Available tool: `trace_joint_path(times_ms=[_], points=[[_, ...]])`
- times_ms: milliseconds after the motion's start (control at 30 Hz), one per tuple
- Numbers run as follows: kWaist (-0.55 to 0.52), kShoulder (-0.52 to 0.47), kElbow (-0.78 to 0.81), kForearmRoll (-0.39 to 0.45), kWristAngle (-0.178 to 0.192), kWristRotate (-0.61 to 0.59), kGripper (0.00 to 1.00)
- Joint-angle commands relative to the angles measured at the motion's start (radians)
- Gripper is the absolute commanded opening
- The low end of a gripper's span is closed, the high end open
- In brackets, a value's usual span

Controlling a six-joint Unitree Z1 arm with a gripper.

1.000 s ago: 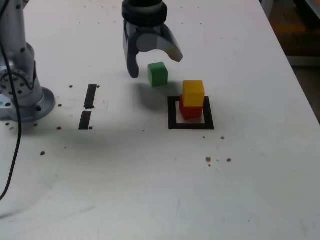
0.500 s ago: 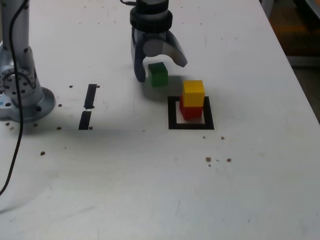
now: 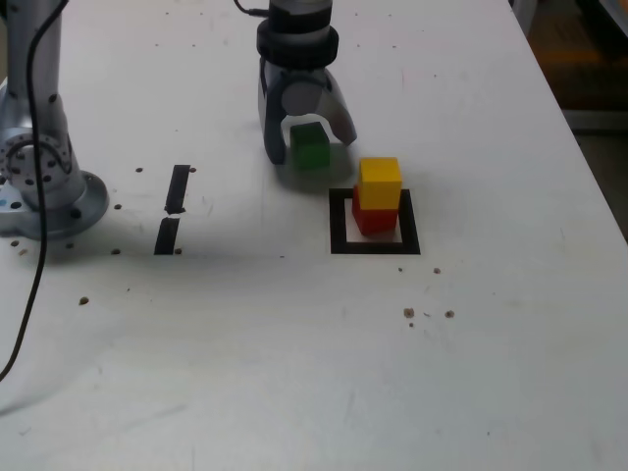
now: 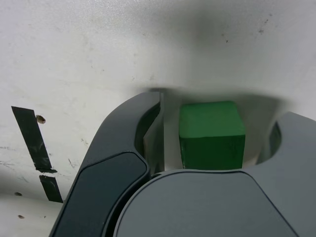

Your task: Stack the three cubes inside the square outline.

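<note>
Yellow cube (image 3: 379, 183) rests on the red cube (image 3: 373, 218) inside the square outline (image 3: 340, 222), so two of the three tiers appear done. The green cube (image 3: 310, 147) sits on the white table (image 3: 294, 373), outside the outline and just beyond its far corner on the exterior view's left, toward the table's far edge. The gripper (image 3: 308, 145) straddles this cube; in the wrist view the green cube (image 4: 211, 133) lies between the jaws with a sliver of bare table visible on either side, so the jaws stand partly open and not yet clamped (contact cannot be ruled out below the visible gap). Left to do, by this reading: grasp, lift, and place green on yellow. Count: three cubes, one outline, two separate black tape strips (image 3: 175, 208), one gripper.
</note>
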Motion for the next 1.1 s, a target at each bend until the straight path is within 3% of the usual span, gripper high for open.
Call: trace_joint_path(times_ms=[0, 200, 333, 667, 1067], points=[[0.003, 0.003, 0.007, -0.016, -0.002, -0.002, 0.55], [0.003, -0.001, 0.015, -0.054, 0.002, -0.003, 0.29], [0.003, -0.01, 0.016, -0.062, 0.004, -0.001, 0.2], [0.0, -0.097, 0.012, -0.012, 0.007, -0.004, 0.1], [-0.083, -0.153, -0.141, 0.21, 0.02, -0.073, 0.1]])
